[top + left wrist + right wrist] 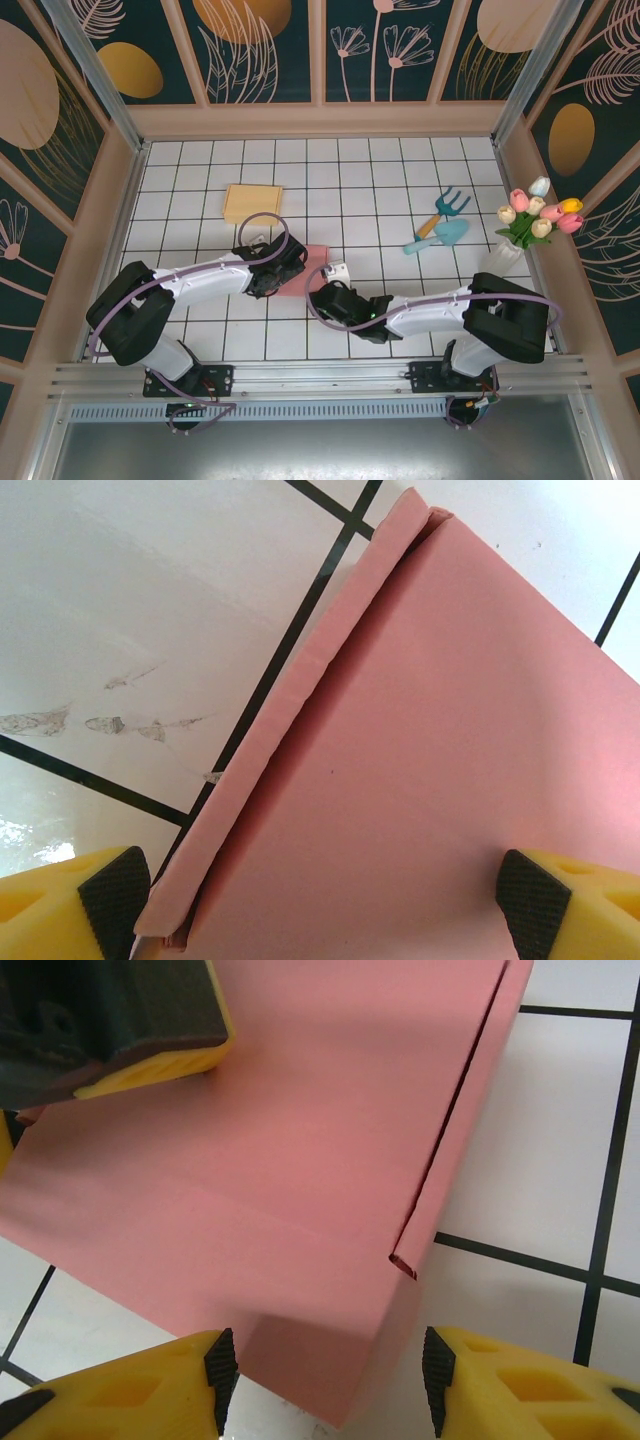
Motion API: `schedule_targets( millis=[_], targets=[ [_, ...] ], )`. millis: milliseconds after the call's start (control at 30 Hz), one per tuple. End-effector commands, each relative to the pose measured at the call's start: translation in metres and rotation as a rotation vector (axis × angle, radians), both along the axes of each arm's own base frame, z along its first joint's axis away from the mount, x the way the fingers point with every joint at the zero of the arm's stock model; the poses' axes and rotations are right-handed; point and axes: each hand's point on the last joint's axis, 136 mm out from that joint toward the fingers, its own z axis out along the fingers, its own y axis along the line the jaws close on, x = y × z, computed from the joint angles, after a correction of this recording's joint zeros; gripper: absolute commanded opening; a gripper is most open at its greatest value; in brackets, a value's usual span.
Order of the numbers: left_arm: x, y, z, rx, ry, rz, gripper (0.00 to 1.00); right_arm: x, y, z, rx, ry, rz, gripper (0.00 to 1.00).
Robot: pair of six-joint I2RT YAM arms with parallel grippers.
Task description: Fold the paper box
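The pink paper box (312, 262) lies on the tiled table, between my two grippers. In the left wrist view its flat pink panel (430, 750) has a folded side flap (300, 710) standing along its left edge. My left gripper (325, 902) is open, its pads far apart over that panel. One of its fingers (150, 1030) rests on the box top in the right wrist view. My right gripper (328, 1378) is open, with the near corner of the box (320, 1360) between its fingertips and a side flap (470, 1130) slightly ajar.
A flat tan box (252, 203) lies further back on the left. A toy trowel and fork (440, 222) lie at the right, next to a vase of tulips (535, 222). Wooden walls (320, 120) surround the table.
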Motion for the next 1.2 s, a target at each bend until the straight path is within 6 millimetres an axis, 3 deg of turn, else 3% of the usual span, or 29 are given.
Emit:
schedule_targets(
  millis=[0, 533, 1167],
  targets=[
    [-0.014, 0.012, -0.019, 0.065, 0.074, 0.004, 0.92, 0.001, 0.007, 0.005, 0.051, 0.007, 0.022, 0.56],
    [-0.014, 0.012, -0.02, 0.066, 0.076, 0.005, 0.92, -0.007, 0.022, 0.009, 0.148, 0.057, 0.094, 0.48],
    [-0.014, 0.011, -0.022, 0.069, 0.078, 0.004, 0.92, -0.018, 0.028, 0.023, 0.229, 0.076, 0.138, 0.47]
  ],
)
